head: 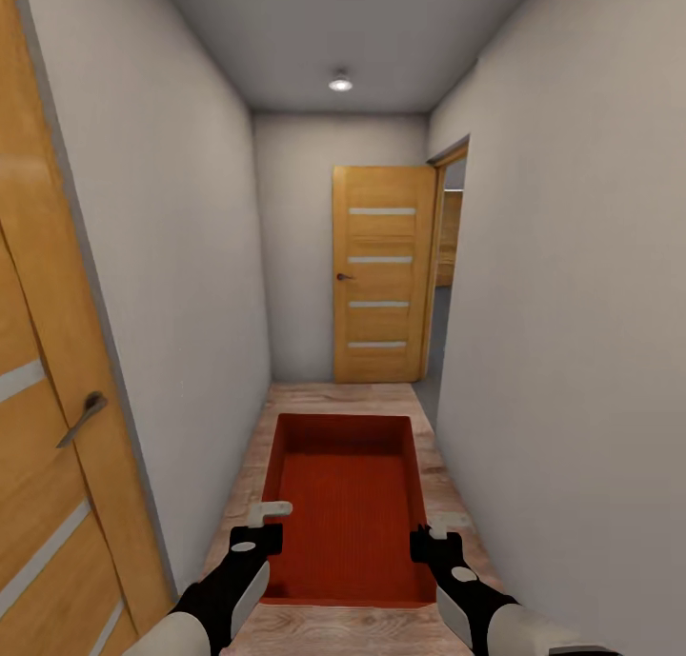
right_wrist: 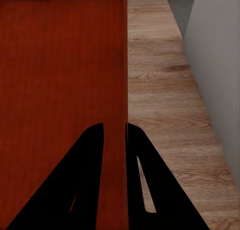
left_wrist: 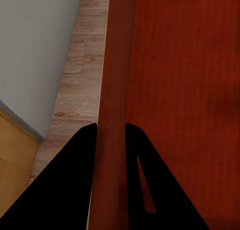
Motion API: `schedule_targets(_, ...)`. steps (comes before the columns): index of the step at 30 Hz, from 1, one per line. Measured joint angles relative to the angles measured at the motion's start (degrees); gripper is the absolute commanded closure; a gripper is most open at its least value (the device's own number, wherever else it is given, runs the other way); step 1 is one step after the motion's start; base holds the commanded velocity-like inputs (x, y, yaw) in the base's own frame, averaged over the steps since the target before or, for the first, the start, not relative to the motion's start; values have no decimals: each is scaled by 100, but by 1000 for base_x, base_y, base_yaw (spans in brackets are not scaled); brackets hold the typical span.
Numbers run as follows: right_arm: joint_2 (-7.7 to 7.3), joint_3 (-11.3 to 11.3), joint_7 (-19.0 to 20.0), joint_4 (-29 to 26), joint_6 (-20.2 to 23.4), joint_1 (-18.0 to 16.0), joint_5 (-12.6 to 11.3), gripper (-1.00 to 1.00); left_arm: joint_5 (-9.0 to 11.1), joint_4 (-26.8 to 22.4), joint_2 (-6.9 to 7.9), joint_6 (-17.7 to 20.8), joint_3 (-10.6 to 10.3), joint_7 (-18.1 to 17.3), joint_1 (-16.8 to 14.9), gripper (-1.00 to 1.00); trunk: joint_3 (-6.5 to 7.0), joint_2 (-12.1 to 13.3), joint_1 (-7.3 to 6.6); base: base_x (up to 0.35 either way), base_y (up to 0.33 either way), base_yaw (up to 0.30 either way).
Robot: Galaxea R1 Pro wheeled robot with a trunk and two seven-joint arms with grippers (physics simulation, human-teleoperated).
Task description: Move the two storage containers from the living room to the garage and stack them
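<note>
One orange-red ribbed storage container [head: 348,504] hangs level in front of me above a light wood plank hallway floor. My left gripper [head: 257,540] is shut on its left wall, and the left wrist view shows the rim [left_wrist: 116,64] pinched between the black fingers of the left gripper [left_wrist: 111,127]. On the opposite side my right gripper [head: 433,542] is shut on the right wall. In the right wrist view the right gripper [right_wrist: 115,126] clamps that thin wall of the container [right_wrist: 60,64]. The living room and the garage are out of view.
I am in a narrow hallway with pale grey walls [head: 572,351] close on both sides. An orange door with four glass slits [head: 381,275] stands open at the far end beside a doorway [head: 446,256] on the right. Another orange door [head: 48,427] is close on my left.
</note>
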Motion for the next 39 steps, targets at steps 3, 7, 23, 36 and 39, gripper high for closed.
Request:
schedule_targets(3,1,-1,0,0,-7,0,0,100,1,-6,2,-2,-4,0,1,100,0,0,0,322,0,0)
schedule_targets(7,1,-4,0,0,-8,0,2,100,-1,-8,1,-1,-3,0,2,100,0,0,0,322,0,0)
schedule_targets(23,-1,6,0,0,11,0,0,100,0,9,-3,-1,9,0,1,100,0,0,0,322,0,0)
schedule_targets(36,-1,2,0,0,10,0,4,100,-1,10,-3,-2,8,0,0,100,0,0,0,322,0,0)
schedule_targets(39,-1,1,0,0,10,0,3,100,0,10,-2,-1,6,0,-1,100,0,0,0,322,0,0)
